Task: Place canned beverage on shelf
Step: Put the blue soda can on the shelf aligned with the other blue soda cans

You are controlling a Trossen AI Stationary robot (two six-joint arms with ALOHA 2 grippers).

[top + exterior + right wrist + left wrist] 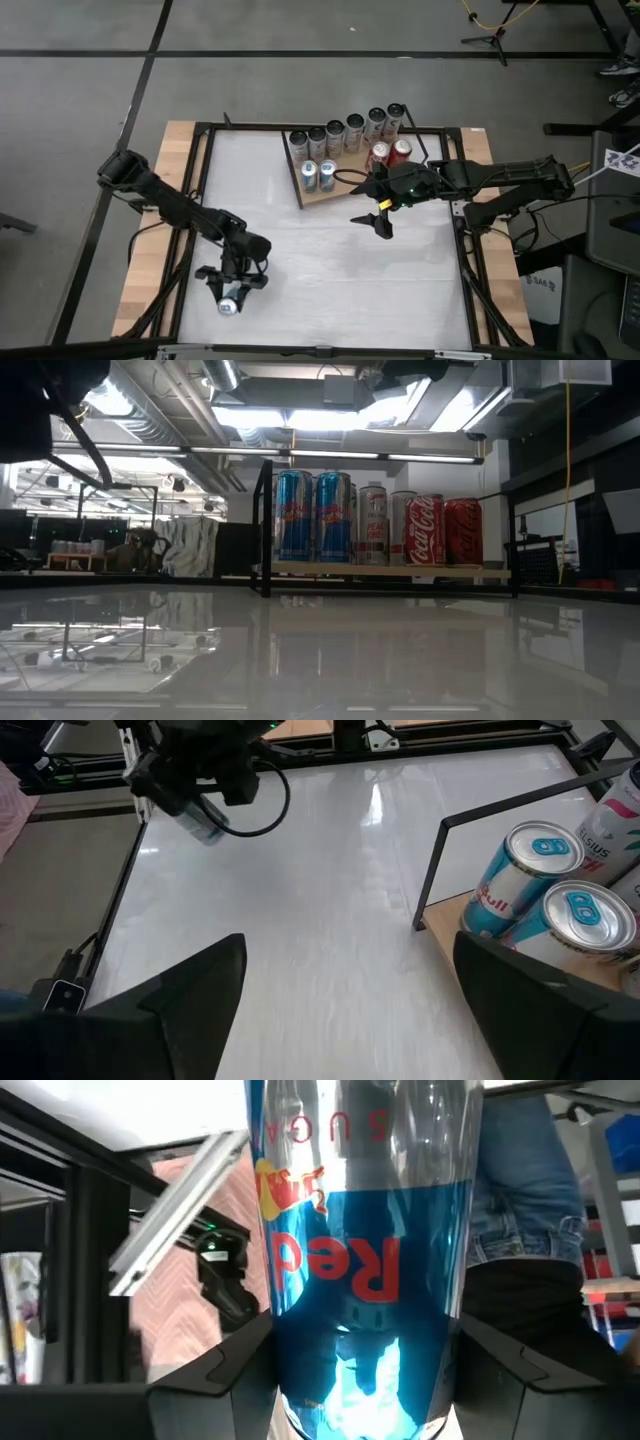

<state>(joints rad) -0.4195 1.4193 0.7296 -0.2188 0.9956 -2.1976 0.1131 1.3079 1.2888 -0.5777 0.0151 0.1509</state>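
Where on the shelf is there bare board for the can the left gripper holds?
The shelf is bare on its front strip, before the two blue cans. The back row of silver cans and the red cans corner are crowded. The left gripper holds its blue can near the table's front.

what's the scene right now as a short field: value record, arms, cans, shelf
left gripper: near the table's front left corner, shut on the blue can
blue can: Red Bull, clamped between the fingers, not on the shelf
right gripper: open, holding nothing, over the table in front of the shelf
shelf: wooden board with black wire frame, at the table's back
cans on shelf: two blue Red Bull cans, two red cans, a back row of dark-topped silver cans
table: white top
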